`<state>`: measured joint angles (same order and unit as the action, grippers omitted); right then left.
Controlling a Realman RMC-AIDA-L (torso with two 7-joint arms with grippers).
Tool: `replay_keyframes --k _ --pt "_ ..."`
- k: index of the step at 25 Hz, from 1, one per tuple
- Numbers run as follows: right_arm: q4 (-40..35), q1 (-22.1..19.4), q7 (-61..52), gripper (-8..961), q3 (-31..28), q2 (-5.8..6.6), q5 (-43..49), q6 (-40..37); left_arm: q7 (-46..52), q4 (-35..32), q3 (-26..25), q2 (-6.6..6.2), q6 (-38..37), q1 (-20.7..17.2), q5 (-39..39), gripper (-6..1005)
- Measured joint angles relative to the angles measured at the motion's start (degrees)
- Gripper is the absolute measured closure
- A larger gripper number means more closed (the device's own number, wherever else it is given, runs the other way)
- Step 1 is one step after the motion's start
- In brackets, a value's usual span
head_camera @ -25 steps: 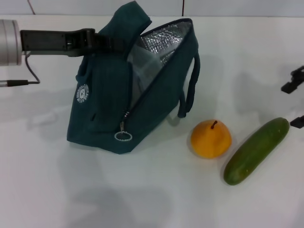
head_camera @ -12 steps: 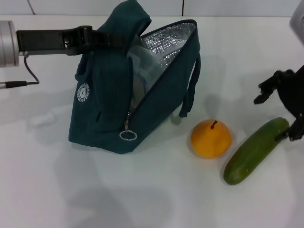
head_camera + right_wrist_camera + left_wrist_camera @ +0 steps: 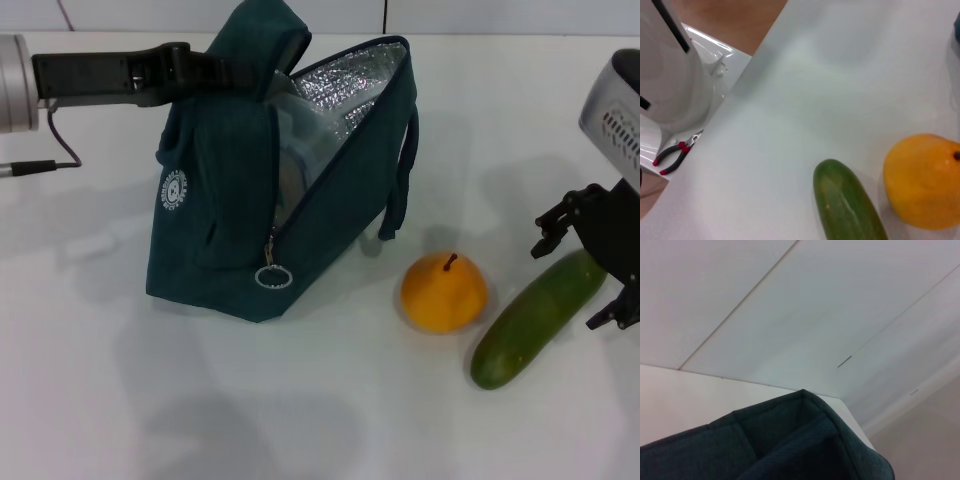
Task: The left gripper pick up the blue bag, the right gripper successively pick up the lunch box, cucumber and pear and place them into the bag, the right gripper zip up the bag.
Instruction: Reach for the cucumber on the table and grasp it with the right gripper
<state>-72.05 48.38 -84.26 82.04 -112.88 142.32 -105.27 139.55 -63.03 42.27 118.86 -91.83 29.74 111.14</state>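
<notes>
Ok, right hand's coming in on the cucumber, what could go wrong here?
The pear sits close beside the cucumber, so the open right hand could nudge it and set it rolling. The hand is over the cucumber's far end, so an off-centre grip may let it tip. The blue bag, held by the left hand, has a narrow, slanted mouth.

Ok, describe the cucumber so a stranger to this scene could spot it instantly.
Start at the blue bag standing open on the white table, held up by the left gripper. Beside its open side lies a yellow-orange pear, and past that the cucumber, under the right gripper. It is the only long, dark green thing, lying diagonally.
</notes>
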Motion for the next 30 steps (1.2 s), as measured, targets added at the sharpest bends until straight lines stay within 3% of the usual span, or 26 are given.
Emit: replay_keyframes --k 8,18,30 --pt "3.7 -0.1 1.2 164 5.3 -0.63 0.4 4.0 -0.1 0.1 0.0 0.06 0.7 0.2 -0.1 942" --pt "7.5 -0.4 3.3 190 6.0 -2.19 0.1 7.8 -0.3 0.1 0.0 -0.03 0.7 0.1 0.0 941" --pt "10.4 -1.0 4.3 220 8.0 -2.46 0.5 12.1 -0.4 -0.2 0.3 0.18 0.7 -0.3 -0.1 939"
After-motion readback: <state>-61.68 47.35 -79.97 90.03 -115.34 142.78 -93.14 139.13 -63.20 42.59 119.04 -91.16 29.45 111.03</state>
